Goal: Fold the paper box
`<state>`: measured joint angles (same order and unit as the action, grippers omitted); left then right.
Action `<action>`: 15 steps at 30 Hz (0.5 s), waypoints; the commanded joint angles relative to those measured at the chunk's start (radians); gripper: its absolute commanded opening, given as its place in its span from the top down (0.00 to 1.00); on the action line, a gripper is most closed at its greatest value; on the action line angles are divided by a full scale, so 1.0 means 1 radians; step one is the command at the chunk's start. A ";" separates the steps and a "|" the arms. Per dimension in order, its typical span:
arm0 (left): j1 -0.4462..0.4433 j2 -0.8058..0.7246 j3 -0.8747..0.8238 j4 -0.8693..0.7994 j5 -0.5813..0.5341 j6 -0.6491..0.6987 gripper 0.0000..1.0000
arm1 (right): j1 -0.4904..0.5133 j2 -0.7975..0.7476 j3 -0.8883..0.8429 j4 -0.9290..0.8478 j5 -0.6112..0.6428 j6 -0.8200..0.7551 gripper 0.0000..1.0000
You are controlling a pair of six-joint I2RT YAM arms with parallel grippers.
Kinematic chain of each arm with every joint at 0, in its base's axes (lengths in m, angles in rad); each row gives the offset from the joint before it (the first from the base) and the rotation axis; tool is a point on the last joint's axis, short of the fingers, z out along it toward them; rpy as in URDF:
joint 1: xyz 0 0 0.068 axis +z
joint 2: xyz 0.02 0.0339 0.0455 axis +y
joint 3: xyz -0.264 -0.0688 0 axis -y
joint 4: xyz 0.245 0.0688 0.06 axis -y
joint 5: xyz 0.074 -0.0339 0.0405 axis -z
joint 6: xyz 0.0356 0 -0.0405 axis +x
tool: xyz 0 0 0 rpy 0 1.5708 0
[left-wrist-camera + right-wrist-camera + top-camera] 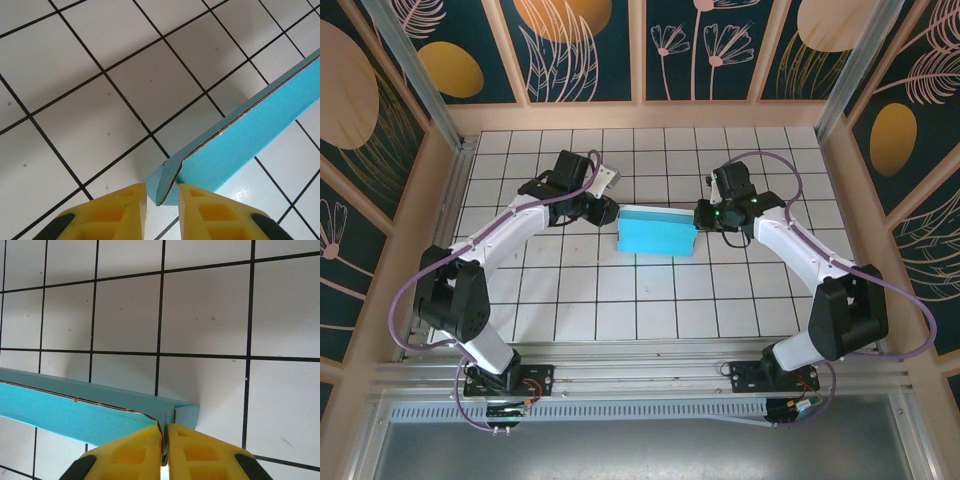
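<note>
Nearing the end of the fold, judging by shape alone. Looking at the paper box (657,232) over the middle of the tabletop (620,300), a turquoise shape with depth, its panels at an angle to each other, held lengthwise from left to right, with a pale strip showing along its back edge. Finding it directly between the two tools, well away from the tabletop's edges. Seeing it raised well clear of the tiles.

Gripping the right end with the right tool (703,215). In the right wrist view, clenching the tool (164,427) almost fully together on a thin card edge at the right corner of the box (65,412).

Straddling the left end with the left tool (605,212). In the left wrist view, holding the tool (162,187) a narrow gap apart, with the left corner of the box (250,135) sitting in that gap. Not being able to tell whether pinching that corner or merely bracketing it.

Noticing what looks unfinished: a raw brownish card edge showing along the seam in both wrist views, and a flap at the left corner curling slightly out of line instead of lying flush. Reckoning the main panels done, and probably leaving only the end closures to tuck or press flat. Expecting the remaining work to be squaring and seating those ends, then letting go.
</note>
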<state>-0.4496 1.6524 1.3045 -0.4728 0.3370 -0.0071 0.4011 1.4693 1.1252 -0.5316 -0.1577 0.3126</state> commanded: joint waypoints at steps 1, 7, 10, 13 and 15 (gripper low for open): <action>0.006 0.017 0.027 0.017 0.027 -0.003 0.77 | 0.010 0.013 0.024 -0.043 0.004 -0.015 0.88; 0.006 0.012 0.035 0.032 0.057 -0.032 0.91 | 0.012 0.013 0.021 -0.038 0.004 -0.015 0.88; 0.006 0.009 0.030 0.045 0.087 -0.073 0.97 | 0.014 0.012 0.015 -0.035 0.010 -0.013 0.88; 0.006 0.006 0.026 0.056 0.123 -0.119 1.00 | 0.015 0.014 0.015 -0.036 0.013 -0.013 0.88; 0.006 0.006 0.028 0.056 0.140 -0.146 1.00 | 0.016 0.017 0.016 -0.037 0.015 -0.013 0.88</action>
<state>-0.4473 1.6527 1.3056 -0.4477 0.4114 -0.0921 0.4023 1.4693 1.1252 -0.5323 -0.1497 0.3126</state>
